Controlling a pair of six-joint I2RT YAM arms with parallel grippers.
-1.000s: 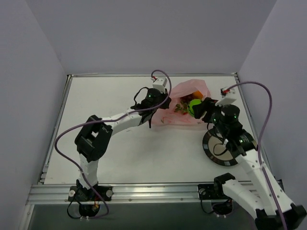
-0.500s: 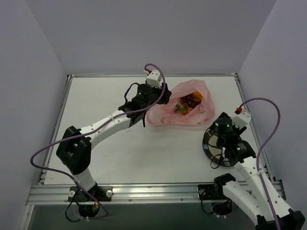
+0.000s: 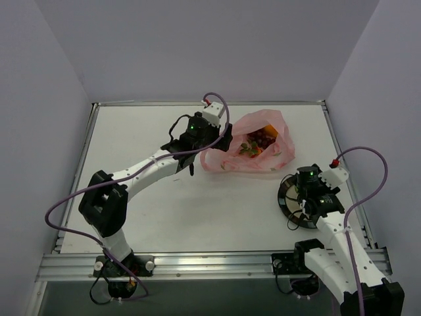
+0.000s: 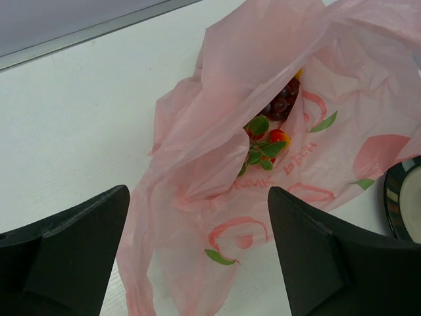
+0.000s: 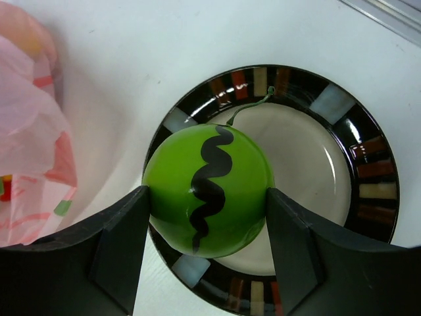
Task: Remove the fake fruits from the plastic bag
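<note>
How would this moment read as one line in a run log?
left gripper open, over plastic bag | right gripper shut on green fruit, over plate | grape bunch in plastic bag

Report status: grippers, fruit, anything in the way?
Right gripper shut on green fruit, over the plate. Left gripper open, above the pink bag. Grape bunch inside the bag. Nothing blocking seen.
</note>
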